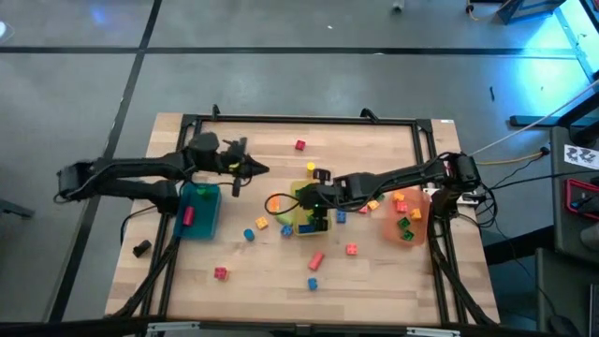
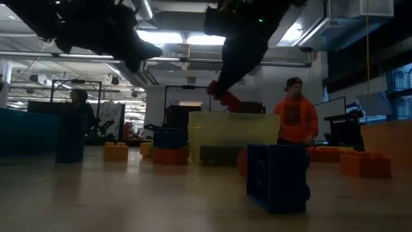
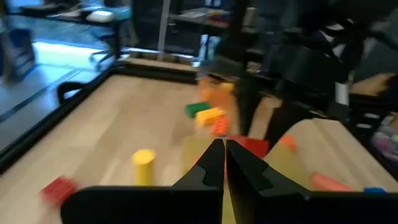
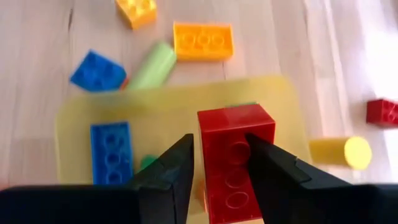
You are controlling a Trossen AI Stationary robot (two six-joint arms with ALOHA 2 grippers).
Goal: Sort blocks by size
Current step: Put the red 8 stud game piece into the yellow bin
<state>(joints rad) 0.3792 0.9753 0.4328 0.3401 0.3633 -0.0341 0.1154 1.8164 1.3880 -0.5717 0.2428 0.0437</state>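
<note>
High view dim and cool, blue glare at the upper right corner, low view backlit by ceiling strip lights [image 2: 193, 40], arms silhouetted, left wrist view motion-blurred, right wrist view bright, sharp.

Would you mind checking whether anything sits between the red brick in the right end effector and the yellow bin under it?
Nothing visible does. The right end effector holds the red brick directly over the open yellow bin, with only bricks lying inside.

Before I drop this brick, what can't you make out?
- Translucent yellow bin: contents partly hidden in the right wrist view by the right end effector and its red studded brick.
- Translucent orange bin: bricks too small to size, high view.
- Left end effector: surroundings blurred, left wrist view.
</note>
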